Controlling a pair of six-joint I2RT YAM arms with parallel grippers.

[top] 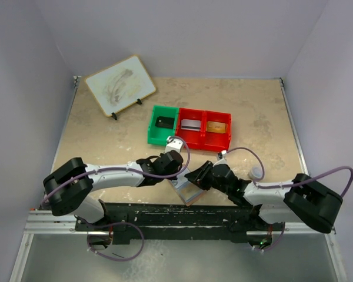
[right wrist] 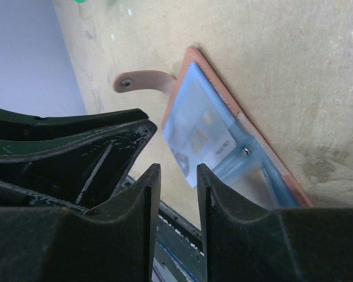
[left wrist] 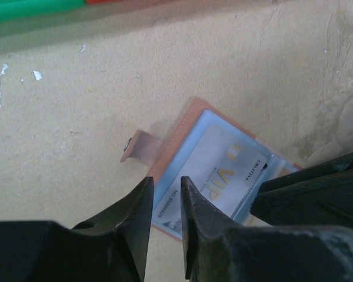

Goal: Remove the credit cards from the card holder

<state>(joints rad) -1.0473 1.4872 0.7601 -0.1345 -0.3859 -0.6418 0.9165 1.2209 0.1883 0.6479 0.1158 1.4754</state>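
Observation:
The tan-pink card holder (top: 187, 191) lies open on the table near the front edge, between my two grippers. In the left wrist view the card holder (left wrist: 167, 154) shows pale blue panels, and a white VIP card (left wrist: 223, 170) lies in its left panel. My left gripper (left wrist: 166, 187) hovers over the far left end with its jaws a narrow gap apart and nothing between them. My right gripper (right wrist: 178, 171) is also slightly open and empty, just short of the card (right wrist: 200, 141). In the top view the left gripper (top: 178, 174) and right gripper (top: 195, 179) nearly meet over the holder.
A green bin (top: 154, 128) with a dark card and two red bins (top: 203, 140) with a silver and a gold card stand behind the holder. A whiteboard (top: 120, 85) leans at the back left. A small pale object (top: 256, 173) sits just behind the right arm.

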